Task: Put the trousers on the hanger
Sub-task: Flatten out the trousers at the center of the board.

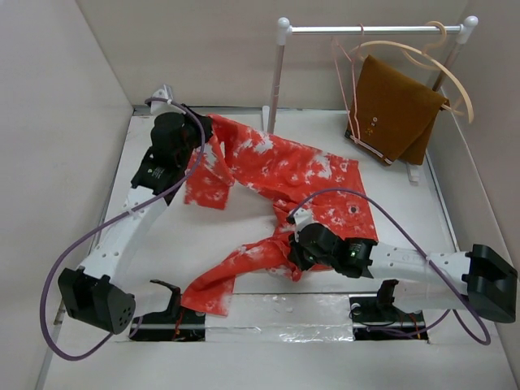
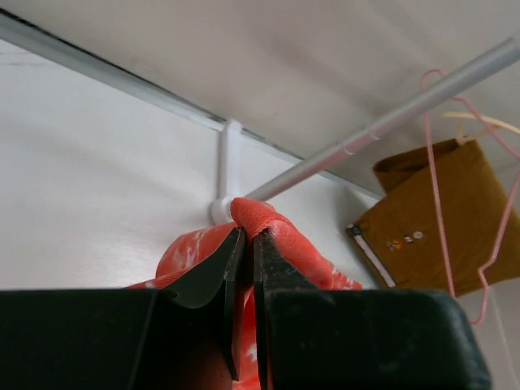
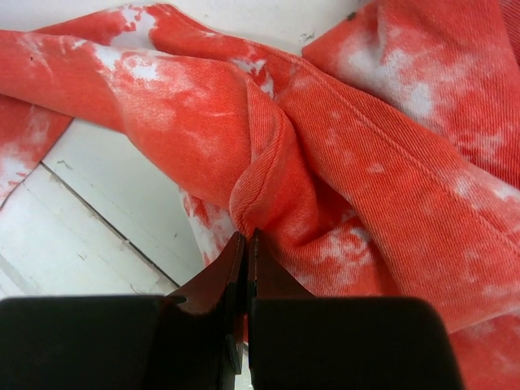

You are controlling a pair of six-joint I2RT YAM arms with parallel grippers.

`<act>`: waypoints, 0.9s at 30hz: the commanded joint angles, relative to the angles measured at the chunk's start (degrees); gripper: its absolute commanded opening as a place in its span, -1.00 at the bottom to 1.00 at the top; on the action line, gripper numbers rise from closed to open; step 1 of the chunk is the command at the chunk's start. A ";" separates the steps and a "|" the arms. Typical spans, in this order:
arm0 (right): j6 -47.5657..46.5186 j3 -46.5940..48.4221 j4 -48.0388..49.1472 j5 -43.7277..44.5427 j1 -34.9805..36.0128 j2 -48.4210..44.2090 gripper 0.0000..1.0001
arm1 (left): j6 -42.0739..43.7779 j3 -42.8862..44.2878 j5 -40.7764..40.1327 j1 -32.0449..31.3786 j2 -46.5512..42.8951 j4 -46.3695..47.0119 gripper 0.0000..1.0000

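The orange-red trousers (image 1: 284, 175) with white splotches lie spread over the middle of the table. My left gripper (image 1: 199, 134) is shut on a fold of the trousers (image 2: 276, 223) at their far left end, near the rail post; it shows in the left wrist view (image 2: 248, 231). My right gripper (image 1: 294, 256) is shut on a bunched fold of the trousers (image 3: 366, 179) near the front; it shows in the right wrist view (image 3: 245, 237). The thin pink wire hanger (image 1: 352, 97) hangs on the rail at the back right, and also shows in the left wrist view (image 2: 436, 187).
A white rail (image 1: 374, 30) on posts stands at the back. A brown folded cloth (image 1: 398, 110) hangs on a pale beige wooden hanger (image 1: 455, 77) beside the pink one. White walls enclose the table on the left, right and back.
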 commanded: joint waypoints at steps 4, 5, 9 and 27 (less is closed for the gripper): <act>-1.32 1.09 6.56 -0.70 0.51 -0.72 -1.00 | 11.63 16.04 -14.36 0.39 4.42 -17.84 -1.00; -1.32 1.09 6.65 -0.96 0.51 -1.33 -1.00 | 12.33 18.08 -14.71 0.39 5.21 -19.33 -1.00; -1.58 0.39 6.74 0.00 0.51 -3.35 -1.00 | 19.43 22.76 -13.31 0.39 8.80 -23.29 -0.93; -4.92 5.84 7.87 -1.39 -13.79 -5.38 0.31 | 11.31 20.15 -5.77 2.52 23.19 -11.91 -0.16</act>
